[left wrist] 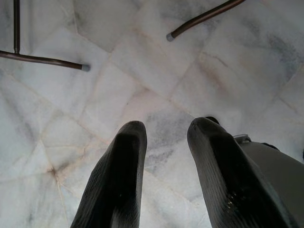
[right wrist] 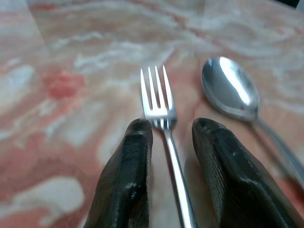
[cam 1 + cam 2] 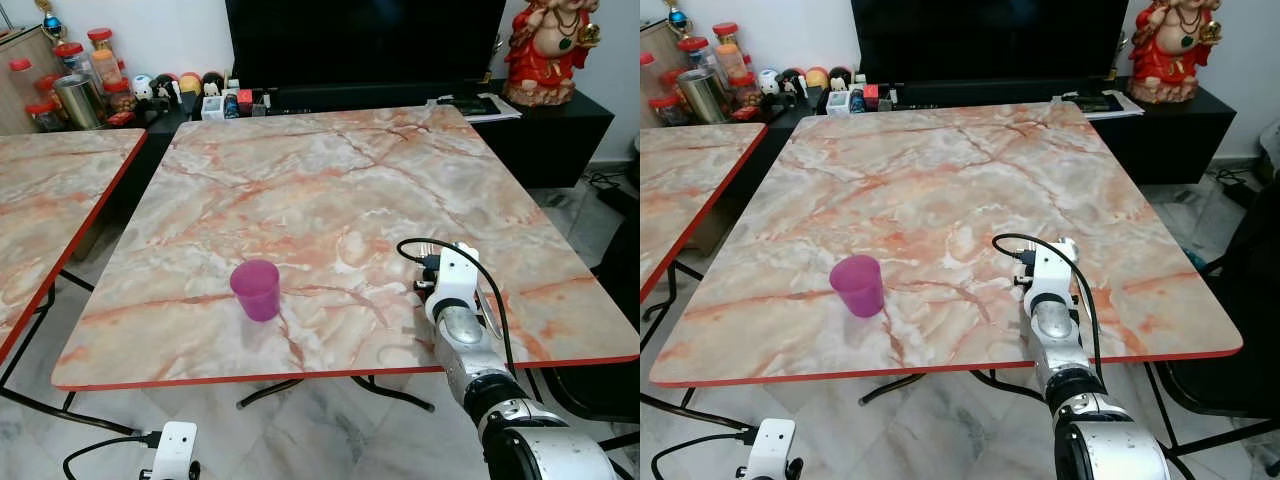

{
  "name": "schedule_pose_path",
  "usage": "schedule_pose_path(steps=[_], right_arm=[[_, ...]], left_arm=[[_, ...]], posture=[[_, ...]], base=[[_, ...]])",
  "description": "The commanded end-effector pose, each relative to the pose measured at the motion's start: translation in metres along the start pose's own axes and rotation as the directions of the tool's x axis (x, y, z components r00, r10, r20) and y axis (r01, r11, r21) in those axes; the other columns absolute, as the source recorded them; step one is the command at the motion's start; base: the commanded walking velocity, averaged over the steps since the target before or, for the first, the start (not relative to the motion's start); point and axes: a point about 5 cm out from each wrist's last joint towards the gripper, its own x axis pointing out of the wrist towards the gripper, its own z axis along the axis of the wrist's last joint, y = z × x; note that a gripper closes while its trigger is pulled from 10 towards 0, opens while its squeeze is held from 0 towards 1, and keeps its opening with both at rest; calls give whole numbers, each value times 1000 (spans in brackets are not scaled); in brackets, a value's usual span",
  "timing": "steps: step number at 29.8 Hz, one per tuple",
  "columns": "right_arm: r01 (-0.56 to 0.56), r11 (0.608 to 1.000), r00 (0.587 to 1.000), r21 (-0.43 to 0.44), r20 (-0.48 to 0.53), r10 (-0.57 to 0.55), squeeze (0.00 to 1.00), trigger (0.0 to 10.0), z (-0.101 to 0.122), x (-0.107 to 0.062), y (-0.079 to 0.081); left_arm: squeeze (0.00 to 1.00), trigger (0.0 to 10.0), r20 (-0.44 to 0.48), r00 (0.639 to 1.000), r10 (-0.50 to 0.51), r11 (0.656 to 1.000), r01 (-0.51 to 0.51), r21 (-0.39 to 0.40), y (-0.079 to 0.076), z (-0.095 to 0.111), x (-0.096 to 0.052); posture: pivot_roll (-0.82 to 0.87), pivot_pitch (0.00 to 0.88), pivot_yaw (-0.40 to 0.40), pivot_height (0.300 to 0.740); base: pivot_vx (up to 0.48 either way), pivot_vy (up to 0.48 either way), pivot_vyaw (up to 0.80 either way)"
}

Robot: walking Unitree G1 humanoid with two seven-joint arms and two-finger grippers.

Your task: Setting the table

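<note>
Home living room — television point(image 3: 365, 45), statue point(image 3: 551, 50)

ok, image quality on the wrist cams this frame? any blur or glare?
Right wrist view: fork tines fairly sharp, spoon bowl shows bright glare, marble table soft and out of focus. Left wrist view: evenly lit floor, left gripper fingers dark, no glare.

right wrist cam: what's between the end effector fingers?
The fork handle runs between the two fingers of the right end effector, tines pointing ahead. The spoon lies beside it on the table.
</note>
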Motion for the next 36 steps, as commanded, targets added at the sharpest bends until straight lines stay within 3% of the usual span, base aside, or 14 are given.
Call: schedule_pose_path(steps=[1,32,34,36], right_arm=[[6,1000,1000,11,-15,-6,0,10000,-1,1,-1],[-63,998,991,-4,-121,62,0,10000,-25,-6,4],[-72,997,987,-28,-147,67,0,0,-29,-7,3],[-74,997,986,-38,-154,67,0,0,-30,-7,2]], left_arm=[[0,10000,-24,1000,-10,1000,11,28,1,-3,0],[0,10000,-41,999,-33,999,34,27,-3,-3,0],[0,10000,-47,998,-40,999,40,19,-4,-4,0],[0,10000,-51,998,-44,999,44,14,-4,-4,0]], posture=[[2,28,67,740],[4,36,65,740],[5,38,65,740],[5,39,65,740]], base=[[0,0,0],[0,0,0],[0,0,0],[0,0,0]])
